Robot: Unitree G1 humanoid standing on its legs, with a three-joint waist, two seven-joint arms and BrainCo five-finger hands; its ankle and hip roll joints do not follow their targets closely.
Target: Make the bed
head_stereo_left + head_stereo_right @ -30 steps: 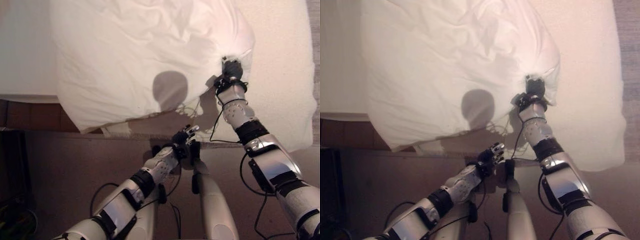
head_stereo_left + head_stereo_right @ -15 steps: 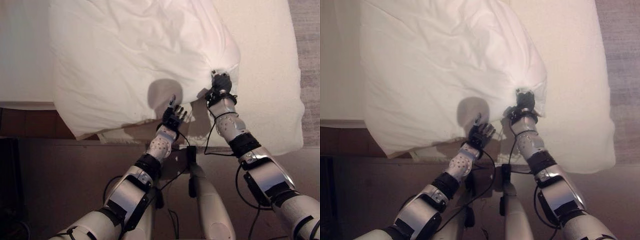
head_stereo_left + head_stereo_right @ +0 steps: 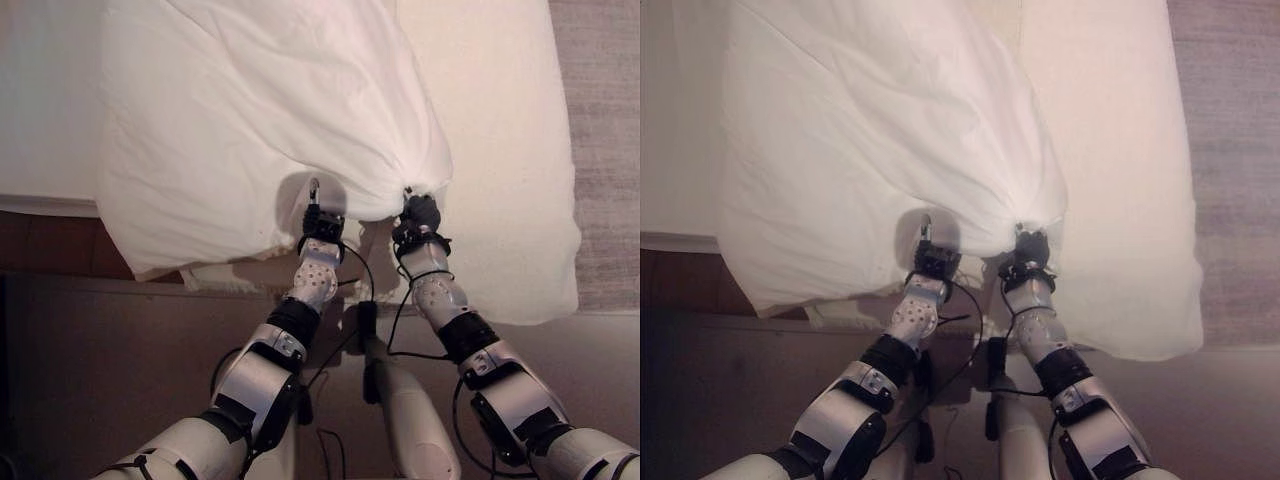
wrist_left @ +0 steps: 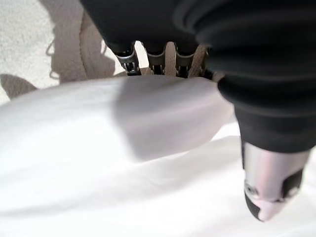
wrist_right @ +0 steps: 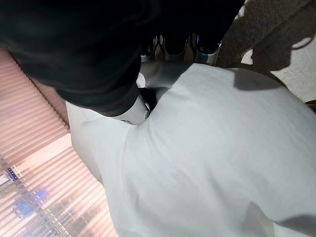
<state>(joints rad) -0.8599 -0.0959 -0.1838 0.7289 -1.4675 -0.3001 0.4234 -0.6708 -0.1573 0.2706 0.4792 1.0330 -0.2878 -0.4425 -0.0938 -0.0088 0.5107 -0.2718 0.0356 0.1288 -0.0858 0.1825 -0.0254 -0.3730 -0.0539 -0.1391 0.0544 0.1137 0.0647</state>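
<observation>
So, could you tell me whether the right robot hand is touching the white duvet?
Touching. In the right wrist view the right robot hand has its thumb and fingers closed round a bunch of the white duvet.

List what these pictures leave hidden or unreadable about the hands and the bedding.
- Right hand: fingers buried in the bunched corner of the white duvet; the right wrist view shows dark cover and cloth.
- Left hand: in the left wrist view its fingers run under the duvet fold, so the grip is unreadable.
- Duvet's far end: cut off by the eye views' top edge.
- Mattress beneath: hidden by the duvet.
</observation>
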